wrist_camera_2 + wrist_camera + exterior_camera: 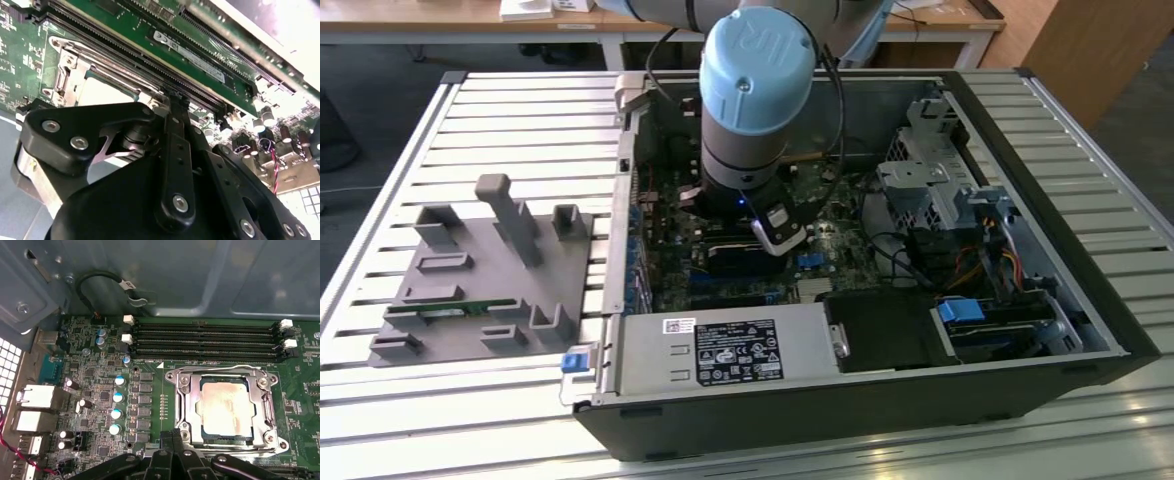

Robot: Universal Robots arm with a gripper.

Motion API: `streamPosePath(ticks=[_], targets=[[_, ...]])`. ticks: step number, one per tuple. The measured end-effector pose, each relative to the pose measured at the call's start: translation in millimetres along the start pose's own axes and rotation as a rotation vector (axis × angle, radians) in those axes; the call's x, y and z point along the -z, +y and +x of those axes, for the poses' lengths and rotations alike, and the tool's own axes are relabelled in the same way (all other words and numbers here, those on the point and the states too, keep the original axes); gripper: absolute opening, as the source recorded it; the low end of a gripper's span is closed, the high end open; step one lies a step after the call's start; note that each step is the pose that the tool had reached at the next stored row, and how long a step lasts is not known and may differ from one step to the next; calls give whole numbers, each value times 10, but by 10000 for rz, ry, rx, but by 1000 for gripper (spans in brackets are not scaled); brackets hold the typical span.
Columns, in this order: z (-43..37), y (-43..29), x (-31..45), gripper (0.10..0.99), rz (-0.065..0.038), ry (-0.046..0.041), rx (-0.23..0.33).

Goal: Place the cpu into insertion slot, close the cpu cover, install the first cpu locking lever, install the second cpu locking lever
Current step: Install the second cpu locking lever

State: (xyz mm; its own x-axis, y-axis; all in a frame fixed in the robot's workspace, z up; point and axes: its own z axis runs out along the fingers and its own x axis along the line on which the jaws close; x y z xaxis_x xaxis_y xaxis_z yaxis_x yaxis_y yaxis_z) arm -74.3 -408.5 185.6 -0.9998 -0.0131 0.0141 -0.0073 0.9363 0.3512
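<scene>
Already the pale silvery square cpu sat in the black insertion slot, thin silvery metal cpu cover framing it; the end effector hovered beside, fingers narrow and empty.

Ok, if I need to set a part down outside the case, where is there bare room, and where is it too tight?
Free: the pale slatted metal tabletop beyond the grey plastic fixture block, and the slats on the exterior view's right of the black computer case. Crowded: inside the case, where the gripper hovers beside the silvery square cpu.
</scene>
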Motion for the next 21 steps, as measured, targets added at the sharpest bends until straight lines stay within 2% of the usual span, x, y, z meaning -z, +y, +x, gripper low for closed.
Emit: streamPosePath(ticks=[4, 7, 12, 19, 21], targets=[[0, 5, 9, 106, -12, -5, 2], [1, 19, 45, 106, -19, -5, 1], [2, 46, 119, 106, -24, -3, 1], [4, 107, 282, 106, -24, -3, 1], [5, 117, 308, 106, -25, -3, 1]])
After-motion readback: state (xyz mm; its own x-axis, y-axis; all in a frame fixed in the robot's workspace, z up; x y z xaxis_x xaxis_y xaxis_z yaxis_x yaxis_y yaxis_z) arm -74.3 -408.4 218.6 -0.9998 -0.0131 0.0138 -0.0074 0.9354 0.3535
